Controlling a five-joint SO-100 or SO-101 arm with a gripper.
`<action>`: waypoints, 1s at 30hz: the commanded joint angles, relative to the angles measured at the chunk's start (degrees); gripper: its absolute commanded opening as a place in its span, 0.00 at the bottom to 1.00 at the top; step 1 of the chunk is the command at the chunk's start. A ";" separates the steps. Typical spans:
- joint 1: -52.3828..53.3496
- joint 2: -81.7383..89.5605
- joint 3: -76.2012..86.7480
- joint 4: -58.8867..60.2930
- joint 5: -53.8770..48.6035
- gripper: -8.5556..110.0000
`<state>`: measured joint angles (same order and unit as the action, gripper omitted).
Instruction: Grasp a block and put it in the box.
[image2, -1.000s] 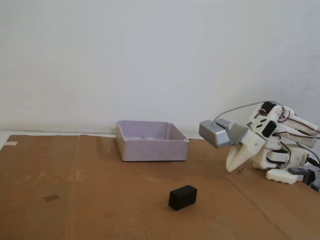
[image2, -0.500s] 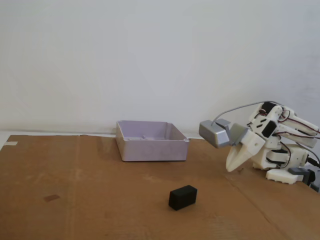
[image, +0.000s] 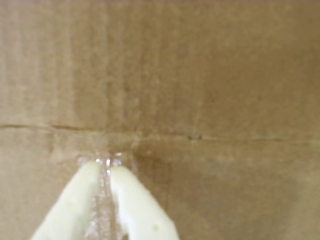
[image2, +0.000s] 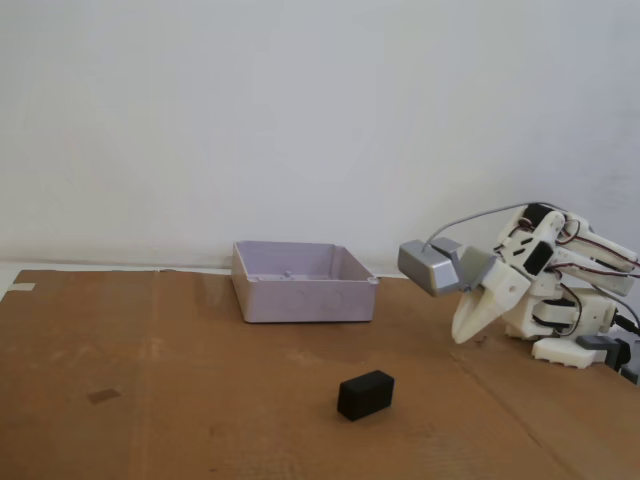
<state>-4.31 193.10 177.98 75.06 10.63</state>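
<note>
A small matte black block (image2: 365, 394) lies on the cardboard in the fixed view, in front of the pale lavender-grey box (image2: 304, 282). The box looks empty. My gripper (image2: 459, 338) is folded down at the right, tips close above the cardboard, well right of the block and box. Its pale fingers are shut with nothing between them. In the wrist view my gripper (image: 106, 166) shows its two fingertips (image: 90, 172) pressed together over bare cardboard; neither block nor box appears there.
The arm's white base (image2: 575, 320) stands at the right edge with a grey camera module (image2: 430, 266) on the wrist. A cardboard sheet (image2: 150, 400) covers the table, with a crease (image: 200, 136) across it. A white wall stands behind.
</note>
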 joint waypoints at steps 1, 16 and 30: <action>0.44 -0.35 2.37 10.20 0.79 0.07; 0.44 -1.32 -2.81 0.35 0.88 0.07; 0.44 -5.01 -7.47 -2.99 0.88 0.07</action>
<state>-4.31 190.63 176.84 72.69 10.72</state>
